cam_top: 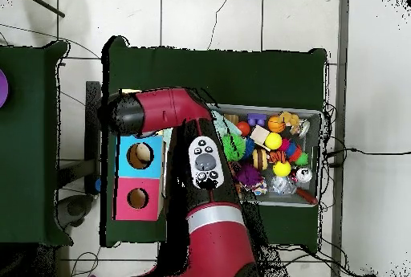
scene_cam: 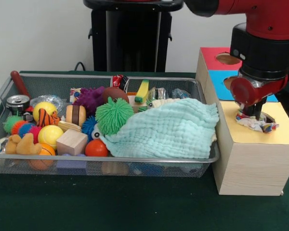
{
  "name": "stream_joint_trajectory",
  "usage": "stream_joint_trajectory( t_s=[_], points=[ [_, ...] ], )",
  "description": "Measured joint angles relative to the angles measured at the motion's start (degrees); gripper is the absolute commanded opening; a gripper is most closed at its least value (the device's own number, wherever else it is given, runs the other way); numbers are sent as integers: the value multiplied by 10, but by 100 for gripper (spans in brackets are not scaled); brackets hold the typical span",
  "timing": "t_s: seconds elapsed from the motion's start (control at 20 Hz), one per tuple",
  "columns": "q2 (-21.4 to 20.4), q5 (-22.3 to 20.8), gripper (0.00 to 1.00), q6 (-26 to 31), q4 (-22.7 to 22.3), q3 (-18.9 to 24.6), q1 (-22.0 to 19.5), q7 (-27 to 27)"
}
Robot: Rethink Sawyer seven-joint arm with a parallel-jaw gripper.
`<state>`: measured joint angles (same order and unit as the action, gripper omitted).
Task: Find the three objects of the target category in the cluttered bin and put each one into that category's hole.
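My gripper hangs over the yellow-topped wood box at the right of the bin. It is shut on a multicoloured confetti wrapper, which rests on the yellow top where the hole is. The wrapper covers most of the hole. The silver wire-mesh bin lies left of the box, full of toys; it also shows in the overhead view. Clear crinkly plastic shows in the bin at the left around a yellow ball and at the back right. In the overhead view the arm hides the gripper and the yellow box.
A mint quilted cloth covers the bin's right half. A green spiky ball, a purple one, a wood block and balls fill the left. Blue-topped and red-topped boxes stand beside the yellow one.
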<state>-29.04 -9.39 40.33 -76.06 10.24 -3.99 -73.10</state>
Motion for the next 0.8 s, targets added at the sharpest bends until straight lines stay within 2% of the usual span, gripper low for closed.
stream_joint_trajectory(
  t_s=[0.5, 0.55, 0.8],
  points=[
    [7, 1, 0, 0, 0, 17, -12, 0],
    [8, 0, 100, 0, 0, 17, -12, 0],
    [9, 0, 100, 0, -2, 24, -11, 0]
  ],
)
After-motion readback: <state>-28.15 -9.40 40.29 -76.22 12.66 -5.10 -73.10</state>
